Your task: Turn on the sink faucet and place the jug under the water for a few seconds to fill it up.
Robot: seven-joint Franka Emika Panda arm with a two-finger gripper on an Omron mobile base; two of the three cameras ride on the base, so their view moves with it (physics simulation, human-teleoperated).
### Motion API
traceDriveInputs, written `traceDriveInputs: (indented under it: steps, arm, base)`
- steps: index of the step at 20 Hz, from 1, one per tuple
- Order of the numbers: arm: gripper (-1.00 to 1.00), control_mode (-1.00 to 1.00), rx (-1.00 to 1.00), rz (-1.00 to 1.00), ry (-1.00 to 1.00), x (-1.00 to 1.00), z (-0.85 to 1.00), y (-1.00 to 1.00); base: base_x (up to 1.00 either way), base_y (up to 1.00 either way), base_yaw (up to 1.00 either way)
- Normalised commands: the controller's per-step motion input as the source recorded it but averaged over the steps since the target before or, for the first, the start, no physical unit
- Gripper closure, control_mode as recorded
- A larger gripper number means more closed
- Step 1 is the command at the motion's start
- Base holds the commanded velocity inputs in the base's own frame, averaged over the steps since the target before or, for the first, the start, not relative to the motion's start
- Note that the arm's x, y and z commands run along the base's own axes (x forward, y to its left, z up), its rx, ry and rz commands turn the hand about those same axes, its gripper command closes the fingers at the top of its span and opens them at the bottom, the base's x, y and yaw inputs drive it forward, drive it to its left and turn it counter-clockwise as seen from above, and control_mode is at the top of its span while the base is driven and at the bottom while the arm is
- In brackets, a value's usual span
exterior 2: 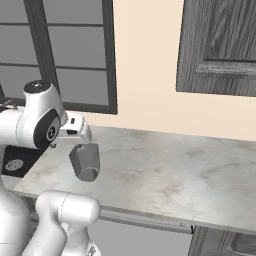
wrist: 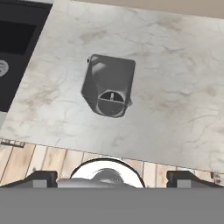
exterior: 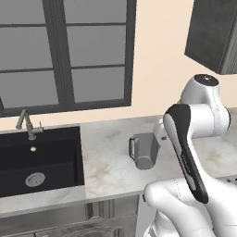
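Right now the jug (exterior: 145, 150) stands upright on the marble counter (exterior: 111, 157), well to the right of the black sink (exterior: 41, 159) and its faucet (exterior: 28, 125). Above it hangs the gripper (wrist: 112, 175) — jaws spread wide, holding nothing — with the hand view looking straight down into the jug's mouth (wrist: 110, 87).

The worktop (exterior 2: 165, 165) is pale marble with faint brown veining. The wall (exterior: 157, 55) behind it is plain beige. A dark-framed window (exterior: 69, 51) with grey panes is set in this wall. A dark grey wood-grain upper cabinet (exterior 2: 220, 45) is mounted on the wall. The floor (wrist: 39, 164) consists of light wooden planks. Lighting is even.
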Motion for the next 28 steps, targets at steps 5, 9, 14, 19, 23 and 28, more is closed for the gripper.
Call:
traceDriveInputs:
  steps: [5, 9, 14, 19, 23, 28]
  arm:
    - [-1.0, -1.0, 0.0, 0.04, -0.29, -0.87, -0.11, 0.19]
    - [-1.0, -1.0, 0.01, 0.0, -0.16, -0.18, 0.0, -0.04]
    - [-1.0, -1.0, 0.05, 0.0, -0.04, 0.0, 0.0, -0.16]
    - [-1.0, -1.0, 0.01, 0.0, 0.0, 0.01, 0.0, -0.01]
    - [-1.0, -1.0, 0.0, 0.0, 0.0, 0.0, 0.0, 0.0]
    - [-1.0, -1.0, 0.0, 0.0, 0.0, 0.0, 0.0, 0.0]
  base:
    - [0.0, 0.0, 0.0]
    - [0.0, 0.0, 0.0]
    - [0.0, 0.0, 0.0]
    - [0.0, 0.0, 0.0]
    - [0.0, 0.0, 0.0]
    - [0.0, 0.0, 0.0]
